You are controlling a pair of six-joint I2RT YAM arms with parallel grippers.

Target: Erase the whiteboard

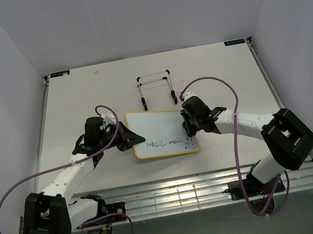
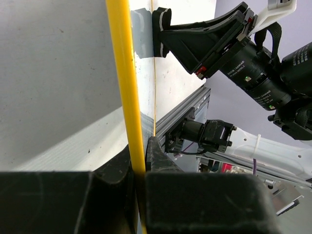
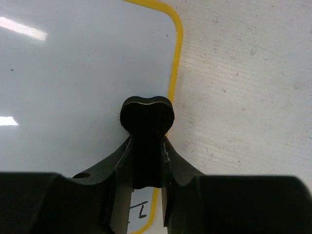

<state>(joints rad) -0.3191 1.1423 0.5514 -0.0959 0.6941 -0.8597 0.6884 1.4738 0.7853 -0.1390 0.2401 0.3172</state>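
Observation:
The whiteboard is tilted mid-table, its left side raised, yellow-framed, with black "music music" and notes along its near edge. My left gripper is shut on the board's left frame edge; in the left wrist view the yellow frame runs between the two fingers. My right gripper is shut on the black bone-shaped eraser and holds it over the board's right edge, by the yellow frame. The board's white surface is blank there; one black mark shows below the jaws. The eraser also shows in the left wrist view.
A thin grey wire stand stands behind the board. An aluminium rail runs along the table's near edge between the arm bases. Purple cables loop beside both arms. White walls close in the table on the left, right and far sides.

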